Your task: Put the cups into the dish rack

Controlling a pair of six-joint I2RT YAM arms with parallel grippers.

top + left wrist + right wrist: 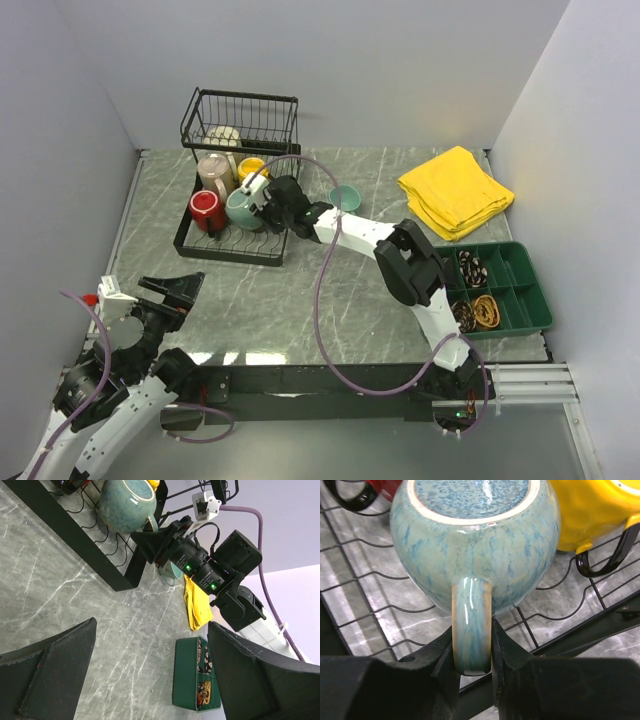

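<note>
Nearest the arm bases, the left pincer (152, 645) hangs with its jaws spread wide and nothing between them, high over the grey marbled desk (300, 300) and well apart from any cup. Further out, the right pincer (472, 650) is clamped on the looped handle (471, 625) of the grey-green speckled ceramic mug (470, 540). That mug sits directly ahead of the fingers with its pale foot ring showing, over the wire floor of the black wire dish rack (230, 250). Whether its weight already rests on the wires cannot be told. To the left of this pincer stands the red ceramic mug (207, 210), and just beyond it are the beige mug (214, 172) and the yellow mug with a black handle (595, 515), all inside the rack. Furthest off, the cream mug (224, 137) lies in the taller basket section. To the right of the pincer, beside its forearm and outside the rack, the small teal cup (345, 197) stands on the desk. By this count four cups are loaded, a fifth is being set in and wants only releasing, and the teal one is left to fetch.
</note>
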